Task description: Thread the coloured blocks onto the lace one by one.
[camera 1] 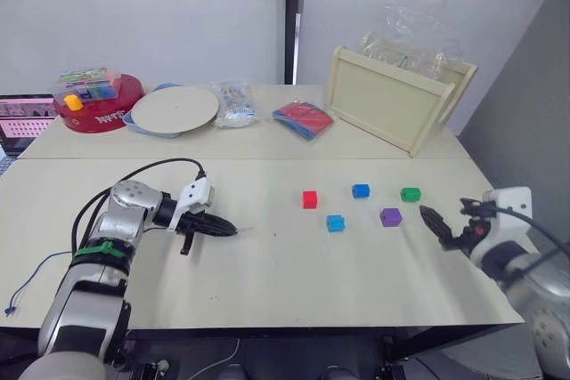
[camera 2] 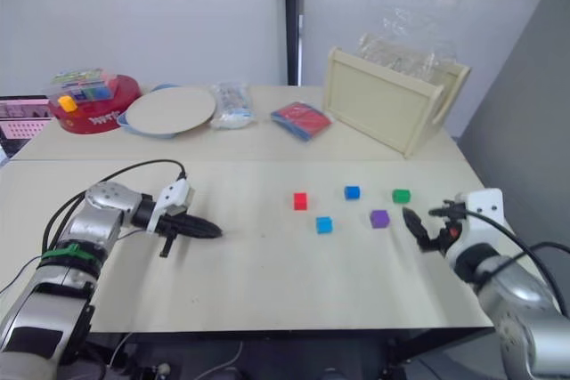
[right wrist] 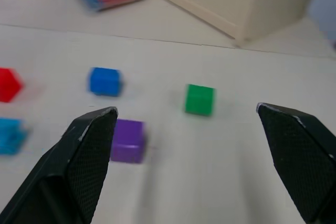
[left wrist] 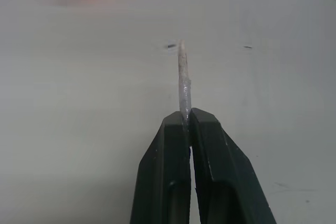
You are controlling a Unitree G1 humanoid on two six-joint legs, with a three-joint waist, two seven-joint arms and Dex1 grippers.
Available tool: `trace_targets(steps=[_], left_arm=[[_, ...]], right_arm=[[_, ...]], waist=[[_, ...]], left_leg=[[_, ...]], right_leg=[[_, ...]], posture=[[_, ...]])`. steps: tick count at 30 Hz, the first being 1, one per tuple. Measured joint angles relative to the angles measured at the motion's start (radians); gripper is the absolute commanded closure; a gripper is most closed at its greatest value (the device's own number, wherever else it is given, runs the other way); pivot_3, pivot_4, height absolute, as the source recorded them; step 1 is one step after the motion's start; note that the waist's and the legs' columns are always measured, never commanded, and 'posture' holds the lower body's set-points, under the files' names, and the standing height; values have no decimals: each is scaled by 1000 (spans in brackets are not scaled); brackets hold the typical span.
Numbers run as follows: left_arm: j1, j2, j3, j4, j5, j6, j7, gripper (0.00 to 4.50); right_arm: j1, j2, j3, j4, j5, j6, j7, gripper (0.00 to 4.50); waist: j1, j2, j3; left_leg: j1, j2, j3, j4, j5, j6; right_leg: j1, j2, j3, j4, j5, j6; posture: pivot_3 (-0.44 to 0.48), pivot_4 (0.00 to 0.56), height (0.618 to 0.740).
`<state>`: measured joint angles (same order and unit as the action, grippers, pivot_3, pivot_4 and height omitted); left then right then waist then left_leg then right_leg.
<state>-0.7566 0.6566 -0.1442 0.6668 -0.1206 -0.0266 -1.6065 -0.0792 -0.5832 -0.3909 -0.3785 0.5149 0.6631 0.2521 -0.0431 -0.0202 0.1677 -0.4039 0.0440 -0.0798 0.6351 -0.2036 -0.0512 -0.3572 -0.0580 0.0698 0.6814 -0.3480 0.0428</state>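
1. The left tool (left wrist: 188, 124) pinches the lace (left wrist: 184, 77) tight; its pale tip points toward the red block (camera 1: 310, 199).
2. The right tool (right wrist: 194, 145) gapes wide and empty, green block (right wrist: 199, 99) and purple block (right wrist: 127, 140) just ahead.
3. Tub (camera 1: 98, 102) writing is unreadable.

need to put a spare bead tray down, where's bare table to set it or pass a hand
Bare table lies between the left claw and the red block, and along the near edge. Crowded: the five blocks near the right claw, and the back row from red tub to wooden tray.
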Motion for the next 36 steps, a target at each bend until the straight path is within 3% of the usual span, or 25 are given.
trace_targets(steps=[10,22,32,36], left_arm=[[208,51,-9,-483,-40,301,110,4471],[273,100,0,-586,-60,342,177,4471],[288,126,2,-607,-77,357,199,4500],[288,126,2,-610,-77,357,204,4500]], right_arm=[[-381,63,143,456,-164,-9,-84,0],[-595,100,191,876,-280,-135,-62,0],[-649,100,187,1001,-306,-181,-41,3195],[-647,104,179,1001,-304,-196,-37,3261]], waist=[[0,2,1],[-3,3,2],[-3,3,2],[-3,4,2]], left_leg=[[-2,0,0,-1,0,0],[-2,0,1,-2,0,0],[-2,0,1,-3,0,0],[-2,0,1,-3,0,0]], right_leg=[[-3,0,0,-1,0,0],[-4,0,1,-1,0,0],[-5,0,1,-1,0,0],[-5,-1,1,-1,0,0]], posture=[[0,150,740],[0,150,740],[0,150,740],[0,150,740]])
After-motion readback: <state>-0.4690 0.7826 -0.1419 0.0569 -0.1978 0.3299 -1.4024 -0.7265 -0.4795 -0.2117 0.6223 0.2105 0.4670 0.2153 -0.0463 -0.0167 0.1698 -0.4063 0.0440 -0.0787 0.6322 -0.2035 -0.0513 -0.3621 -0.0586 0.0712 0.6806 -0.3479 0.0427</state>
